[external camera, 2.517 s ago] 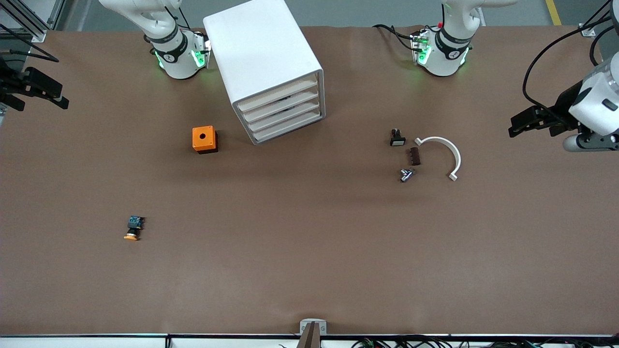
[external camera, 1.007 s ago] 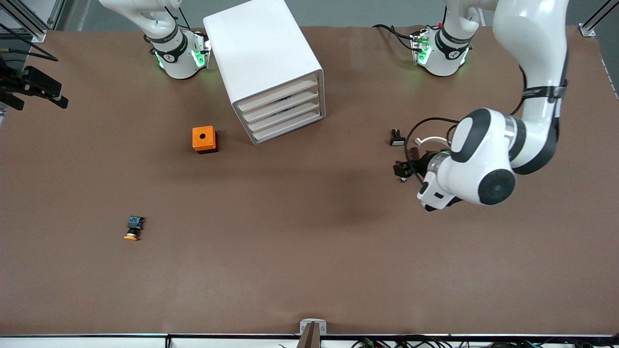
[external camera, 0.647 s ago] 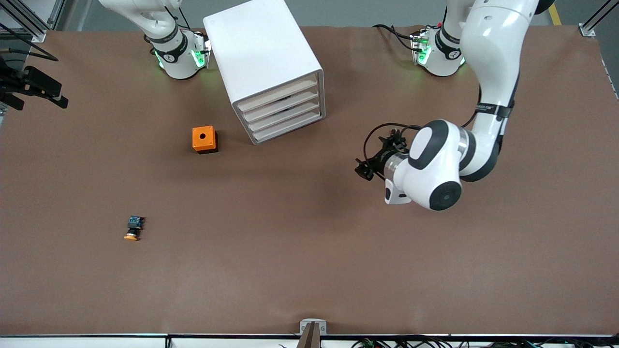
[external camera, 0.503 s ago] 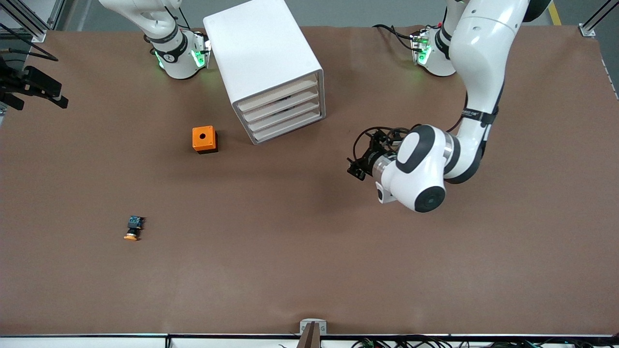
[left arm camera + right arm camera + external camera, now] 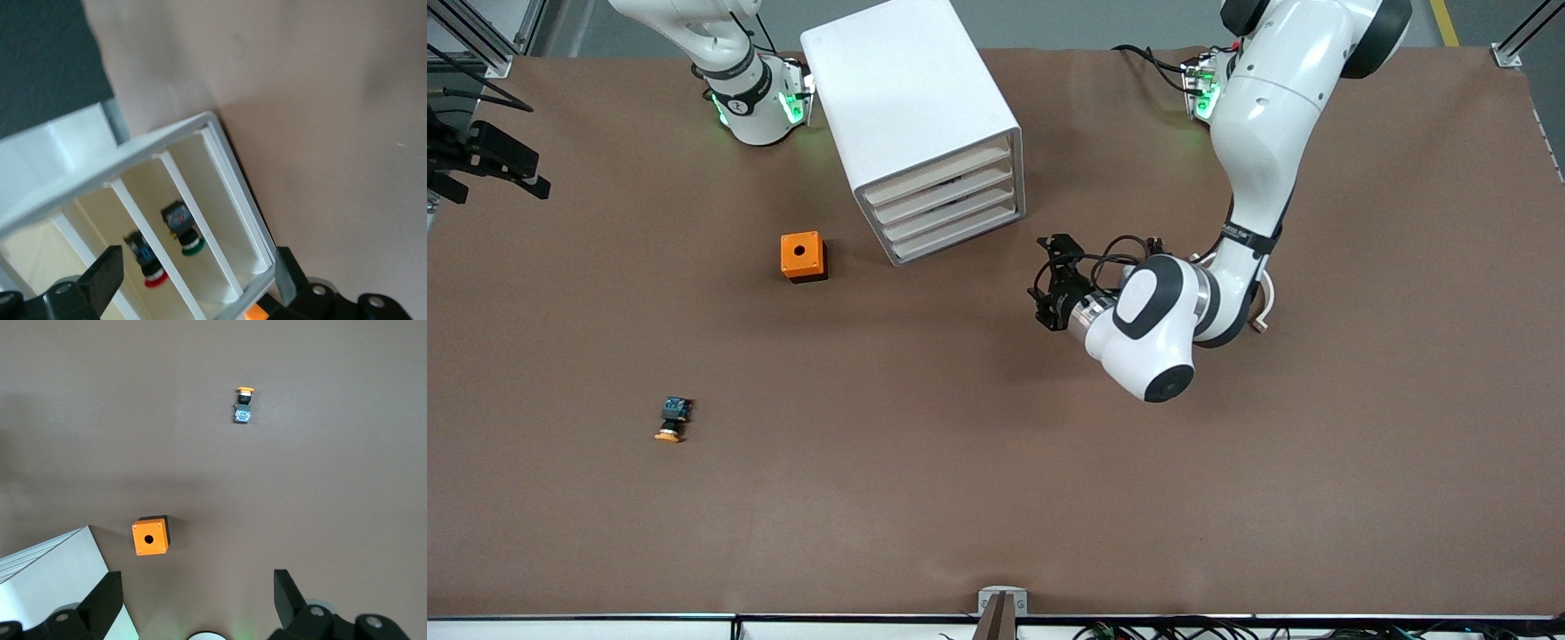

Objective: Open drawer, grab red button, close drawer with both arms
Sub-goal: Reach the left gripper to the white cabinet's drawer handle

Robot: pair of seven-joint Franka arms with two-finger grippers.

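Fingers of the left gripper (image 5: 1047, 284) stand open over the bench (image 5: 960, 462) facing the cabinet (image 5: 916, 124), where the red-capped button (image 5: 148, 265) lies inside a drawer (image 5: 127, 260), apart from them, while the right gripper (image 5: 193, 613), also open, waits.

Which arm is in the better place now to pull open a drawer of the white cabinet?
The left arm, probably. Its open hand hangs low beside the pale drawer fronts of the white boxy cabinet. The right hand waits open at the table's edge, toward the right arm's end.
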